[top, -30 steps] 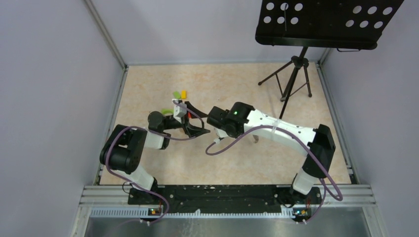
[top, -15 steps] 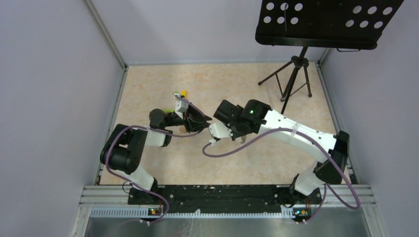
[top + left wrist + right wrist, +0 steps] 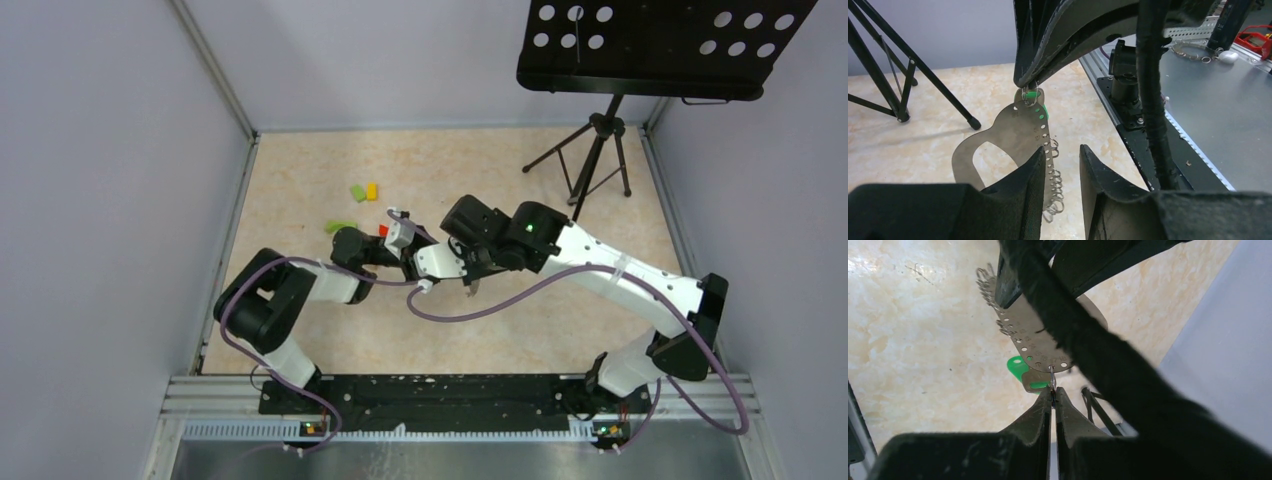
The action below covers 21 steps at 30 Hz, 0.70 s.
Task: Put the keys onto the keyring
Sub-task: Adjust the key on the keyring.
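The keyring (image 3: 1013, 135) is a thin grey metal loop plate with a row of holes and small wire rings along one edge; it also shows in the right wrist view (image 3: 1033, 340). One of the keys, with a green tag (image 3: 1017, 367), hangs at the plate's end (image 3: 1043, 109). My right gripper (image 3: 1053, 390) is shut on that key's small wire ring, which sits at an end hole. My left gripper (image 3: 1062, 149) has its jaws partly apart around the plate's ringed edge. The plate lies against the left finger (image 3: 1030, 175), with a gap to the other finger. Whether it is gripped is unclear.
More small tagged pieces lie on the floor behind the arms: green (image 3: 357, 192), yellow (image 3: 371, 190), green (image 3: 340, 226) and red (image 3: 384, 230). A black music stand's tripod (image 3: 590, 160) stands at the back right. Grey walls close three sides, and a metal rail (image 3: 450, 390) runs along the near edge.
My left gripper's jaws have narrowed from wide open and the arm has reached right to the plate. The right arm's elbow has swung out to the right. The floor pieces are now uncovered.
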### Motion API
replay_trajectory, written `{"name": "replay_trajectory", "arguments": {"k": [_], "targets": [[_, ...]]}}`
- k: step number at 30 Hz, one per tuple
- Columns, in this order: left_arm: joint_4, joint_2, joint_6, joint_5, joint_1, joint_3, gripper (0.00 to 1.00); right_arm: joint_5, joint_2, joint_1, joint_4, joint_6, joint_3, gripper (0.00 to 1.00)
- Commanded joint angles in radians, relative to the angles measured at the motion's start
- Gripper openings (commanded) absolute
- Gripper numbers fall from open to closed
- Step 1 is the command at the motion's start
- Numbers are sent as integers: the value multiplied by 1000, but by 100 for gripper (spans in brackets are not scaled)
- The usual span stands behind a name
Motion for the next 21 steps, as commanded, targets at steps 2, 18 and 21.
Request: {"name": "replay_trajectory", "arguments": {"k": [2, 18, 21], "targets": [[266, 22, 106, -59, -50, 21, 35, -53, -55, -4, 80, 36, -8, 0], [266, 19, 162, -161, -103, 32, 32, -79, -39, -6, 95, 58, -13, 0], [266, 18, 162, -156, -109, 36, 33, -85, -36, -6, 99, 64, -12, 0]]}}
